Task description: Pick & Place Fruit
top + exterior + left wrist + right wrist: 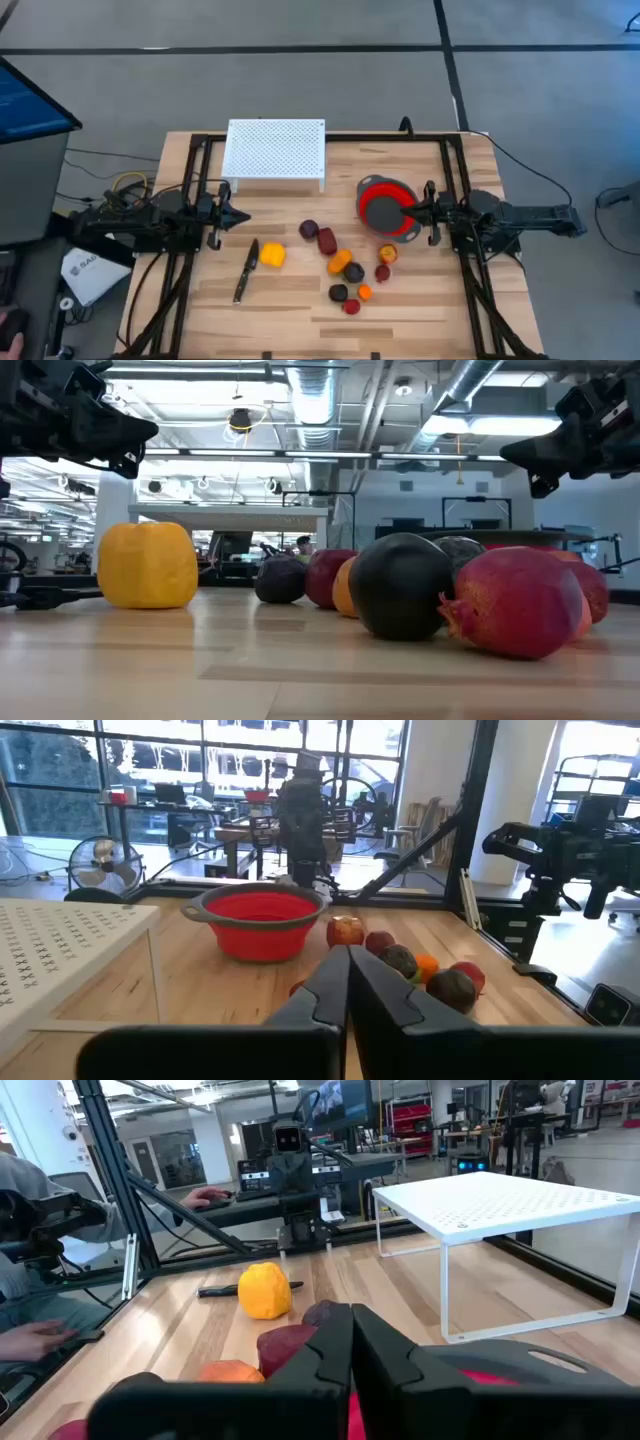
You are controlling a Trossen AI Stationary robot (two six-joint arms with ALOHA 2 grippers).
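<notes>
Several small toy fruits lie loose on the wooden table: a yellow one (272, 256), a purple one (309, 230), a dark red one (326, 240), an orange one (340, 261), black ones (353, 272) and red ones (351, 306). A red bowl with a grey rim (372, 192) stands right of centre. My left gripper (246, 216) hovers shut at the table's left, above and left of the fruit. My right gripper (402, 210) hovers shut over the bowl's right rim. In the low view both hang well above the table. Neither holds anything.
A white perforated rack (276, 152) stands at the far edge, left of the bowl. A black-handled knife (246, 270) lies beside the yellow fruit. Black frame rails run along both table sides. A person's hands (30, 1342) show beyond the table's left side.
</notes>
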